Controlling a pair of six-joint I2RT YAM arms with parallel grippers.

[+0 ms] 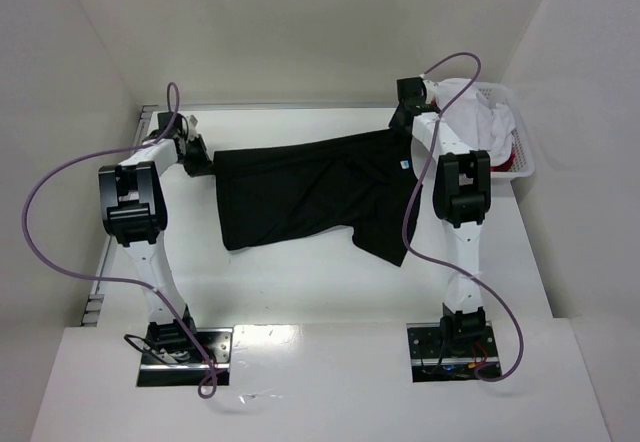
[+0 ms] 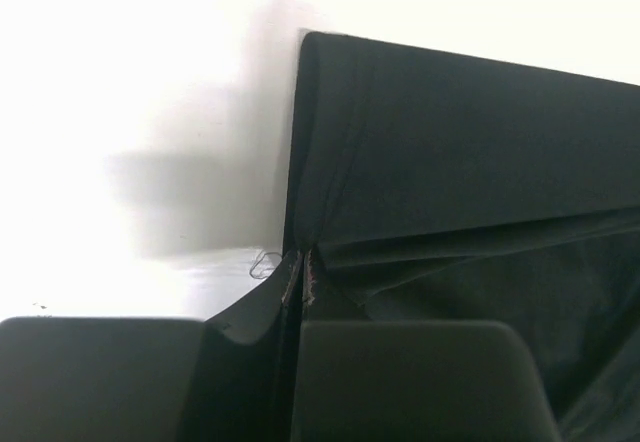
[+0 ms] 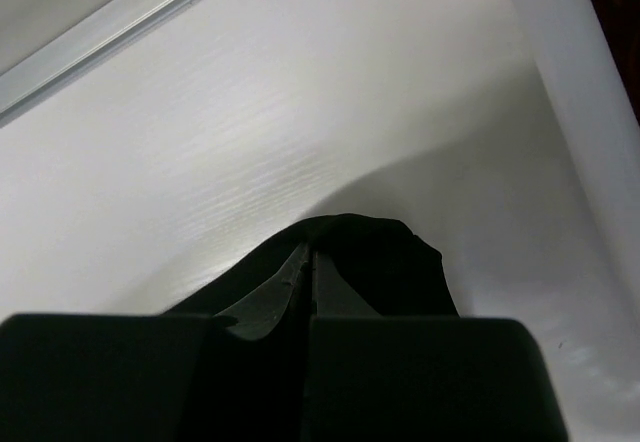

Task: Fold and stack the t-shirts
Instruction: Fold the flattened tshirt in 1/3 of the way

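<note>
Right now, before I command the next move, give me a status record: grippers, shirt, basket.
left gripper: shut on black t-shirt, left end
right gripper: shut on black t-shirt, right end
black t-shirt: stretched out between both grippers, folded in half
basket: far right corner, holding white and red cloth
stack: none visible

The black t-shirt is matt cloth, the table smooth and faintly glossy, the basket white plastic.

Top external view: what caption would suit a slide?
The left gripper and right gripper each pinch an end of the black t-shirt, spread over the table beside a basket.
</note>
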